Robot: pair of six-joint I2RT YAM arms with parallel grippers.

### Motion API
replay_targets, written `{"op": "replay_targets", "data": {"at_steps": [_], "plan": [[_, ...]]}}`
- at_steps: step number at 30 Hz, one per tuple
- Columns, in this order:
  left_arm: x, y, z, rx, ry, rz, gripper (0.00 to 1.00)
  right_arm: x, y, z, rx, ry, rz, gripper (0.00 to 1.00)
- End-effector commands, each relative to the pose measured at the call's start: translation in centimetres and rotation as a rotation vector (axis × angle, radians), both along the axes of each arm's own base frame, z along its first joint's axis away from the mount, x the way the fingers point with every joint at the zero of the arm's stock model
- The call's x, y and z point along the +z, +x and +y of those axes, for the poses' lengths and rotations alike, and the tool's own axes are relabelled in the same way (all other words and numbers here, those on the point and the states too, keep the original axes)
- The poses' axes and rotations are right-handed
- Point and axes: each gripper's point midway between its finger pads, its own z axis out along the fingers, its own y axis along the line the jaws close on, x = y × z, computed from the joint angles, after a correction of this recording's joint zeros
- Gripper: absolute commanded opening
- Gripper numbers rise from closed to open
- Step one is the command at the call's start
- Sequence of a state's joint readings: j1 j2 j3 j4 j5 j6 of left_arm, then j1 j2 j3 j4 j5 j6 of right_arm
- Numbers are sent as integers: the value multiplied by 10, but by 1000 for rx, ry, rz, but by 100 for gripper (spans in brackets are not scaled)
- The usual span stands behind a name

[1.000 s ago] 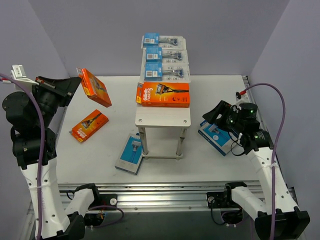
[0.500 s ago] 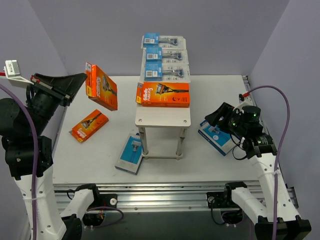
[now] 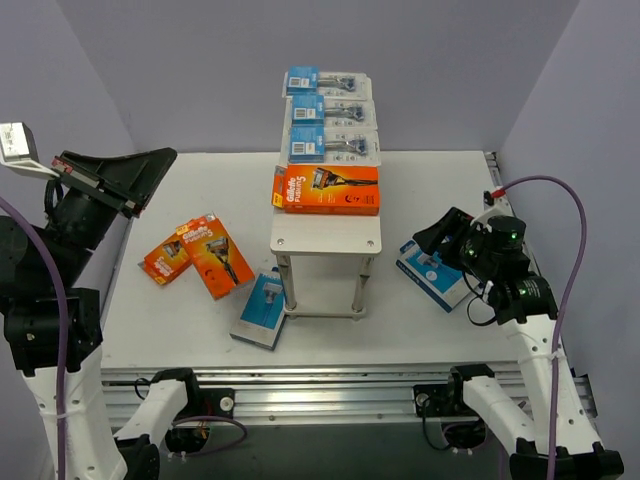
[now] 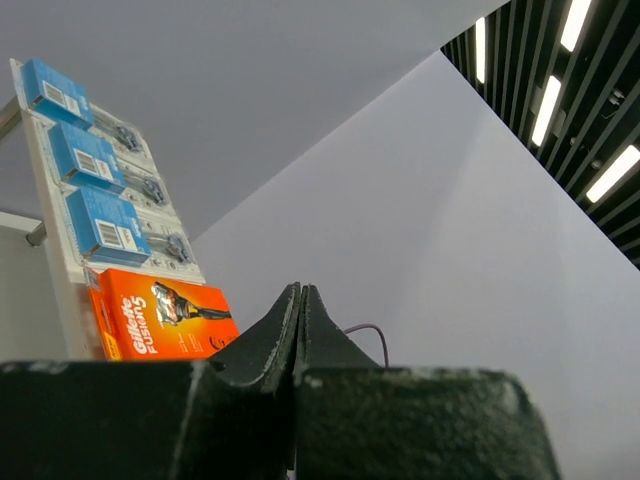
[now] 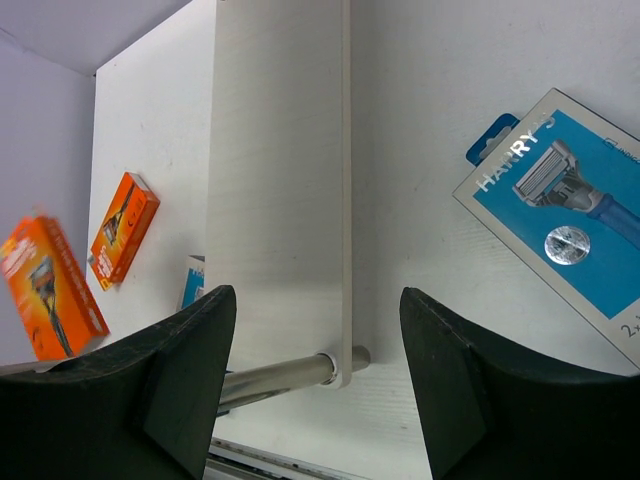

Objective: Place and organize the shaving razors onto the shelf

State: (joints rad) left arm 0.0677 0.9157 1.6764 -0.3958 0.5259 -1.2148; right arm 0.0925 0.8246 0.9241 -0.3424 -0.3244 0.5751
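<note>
The shelf (image 3: 326, 234) stands mid-table with three blue-card blister razor packs (image 3: 332, 113) in a row at its far end and an orange razor box (image 3: 327, 189) in front of them. On the table to its left lies one orange razor box (image 3: 166, 259) (image 3: 218, 256), with another in the air above the table. A blue-and-white pack (image 3: 262, 308) rests by the shelf legs. My left gripper (image 3: 168, 156) is raised above the table's left edge, shut and empty (image 4: 300, 292). My right gripper (image 3: 432, 234) is open over a blue razor box (image 3: 436, 273), facing the shelf (image 5: 280, 180).
The table's left edge is under the left arm. Purple walls close in the back and sides. Thin metal shelf legs (image 3: 287, 285) stand right beside the blue-and-white pack. A metal rail (image 3: 320, 385) runs along the near edge.
The orange box that was in the air at my left gripper's tip has dropped away and is still in the air above the table. The left arm has moved up. The right arm has barely shifted.
</note>
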Motion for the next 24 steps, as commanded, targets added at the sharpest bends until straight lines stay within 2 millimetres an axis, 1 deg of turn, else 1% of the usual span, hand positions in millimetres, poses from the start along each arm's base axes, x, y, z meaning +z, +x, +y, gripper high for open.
{"op": "replay_targets", "data": {"at_steps": [1, 3, 4, 6, 7, 8, 10, 11, 13, 14, 16, 17, 18, 20, 21, 22, 24], "plan": [[-7, -10, 3, 38, 36, -36, 2, 10, -6, -2, -8, -3, -28, 62], [-26, -4, 6, 62, 56, 1, 2, 7, -8, -3, -11, -11, -19, 62], [-44, 0, 8, 80, 88, 22, 2, 8, -10, -4, -11, -14, -23, 62], [-64, 6, 12, 109, 121, 59, 4, 5, -12, -4, -9, -18, -19, 63], [-84, 11, 14, 126, 149, 89, 10, 3, -13, -4, -8, -24, -19, 63], [-97, 14, 16, 137, 158, 117, 13, 2, -13, -4, -8, -25, -15, 63], [-115, 19, 20, 159, 191, 135, 20, -3, -13, -4, -5, -28, -5, 63], [-133, 26, 21, 160, 201, 179, 27, -4, -13, -4, -3, -27, -3, 63], [-149, 34, 23, 163, 230, 215, 34, -8, -11, -3, 1, -24, 4, 63], [-161, 39, 24, 162, 242, 241, 39, -10, -10, -2, 3, -23, 4, 63], [-177, 49, 28, 179, 282, 272, 44, -13, -7, -1, 8, -17, 6, 63], [-186, 55, 34, 213, 298, 302, 47, -19, -6, 0, 10, -14, 17, 63], [-199, 61, 38, 224, 310, 336, 50, -19, -4, 1, 13, -10, 8, 63], [-218, 75, 44, 236, 343, 377, 56, -29, -1, 3, 24, -6, 28, 63], [-232, 81, 45, 232, 346, 409, 58, -30, 1, 4, 27, -4, 24, 63], [-244, 92, 48, 226, 355, 443, 58, -35, 3, 5, 30, -5, 36, 63], [-257, 104, 56, 226, 357, 470, 60, -42, 7, 6, 40, -6, 39, 63]]}}
